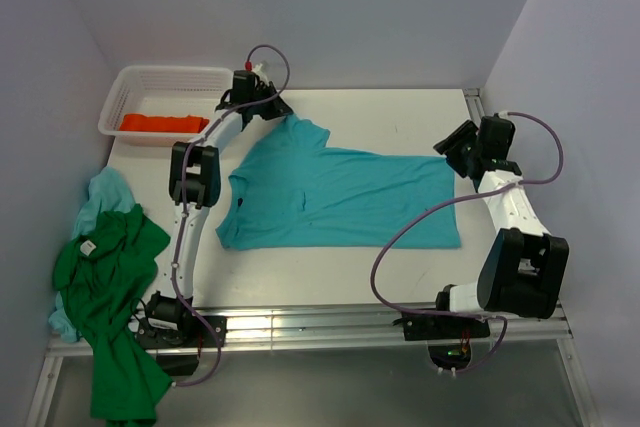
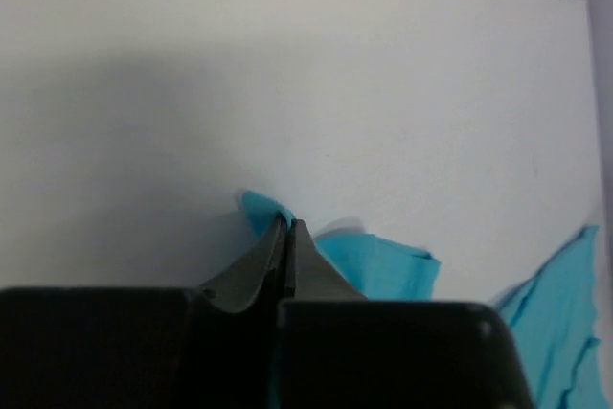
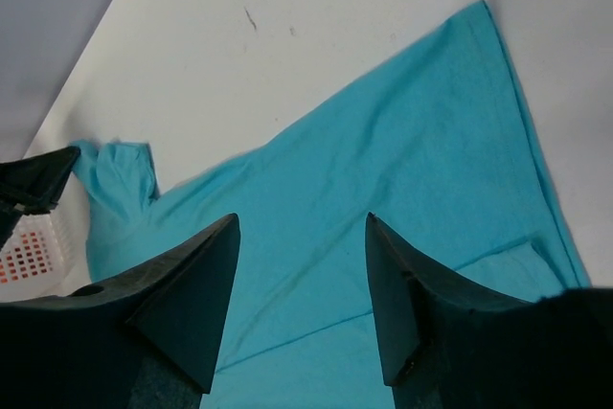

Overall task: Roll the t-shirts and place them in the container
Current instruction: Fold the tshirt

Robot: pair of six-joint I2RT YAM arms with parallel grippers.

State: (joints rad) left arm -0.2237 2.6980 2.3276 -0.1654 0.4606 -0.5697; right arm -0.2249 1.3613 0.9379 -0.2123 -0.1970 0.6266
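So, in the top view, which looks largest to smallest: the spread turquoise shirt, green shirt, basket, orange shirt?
1. spread turquoise shirt
2. green shirt, bunched, so true size unsure
3. basket
4. orange shirt, only partly visible

Soft, even light fills the top view; glare streaks the near metal rail. The left wrist view is slightly blurred, a broad grey shadow crossing the bench.

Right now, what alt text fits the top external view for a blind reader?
A turquoise t-shirt lies spread on a white table, the left arm reaching its far sleeve, the right arm near its hem. At left: an orange-red t-shirt in a white basket, a green t-shirt heaped.
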